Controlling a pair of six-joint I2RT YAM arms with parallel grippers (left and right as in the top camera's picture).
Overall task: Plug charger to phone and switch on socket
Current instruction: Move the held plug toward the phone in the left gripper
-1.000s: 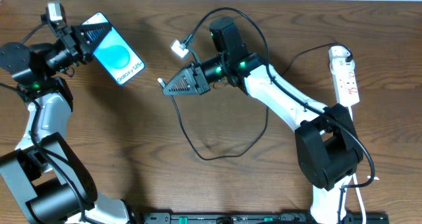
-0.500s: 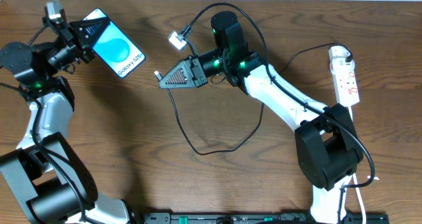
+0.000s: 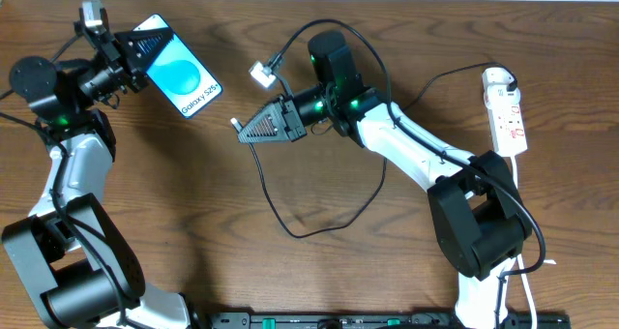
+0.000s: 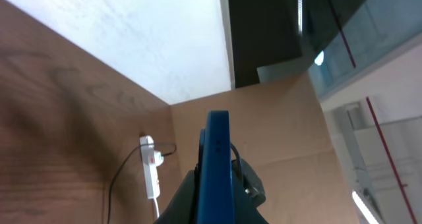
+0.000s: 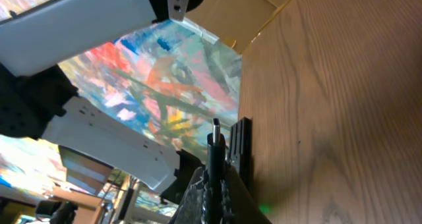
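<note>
The phone (image 3: 184, 77), blue screen up, is held off the table at the far left by my left gripper (image 3: 143, 46), shut on its upper end. In the left wrist view the phone (image 4: 216, 151) shows edge-on between the fingers of that gripper (image 4: 216, 188). My right gripper (image 3: 248, 126) is shut on the charger (image 3: 290, 223) near its plug tip (image 3: 235, 123), which points left toward the phone with a gap between them. The right wrist view shows the plug tip (image 5: 215, 133) sticking out above the right gripper (image 5: 216, 178). The socket (image 3: 508, 111) lies at the far right.
A small wrist camera is mounted just above the right gripper. The charger's slack loops across the table's middle. A white lead runs from the socket (image 4: 151, 174) toward the front right. The right arm's base (image 3: 423, 318) stands at the front right.
The left gripper has shifted the phone slightly right. The right gripper rose with the plug tip, then came back down to about where it was.
</note>
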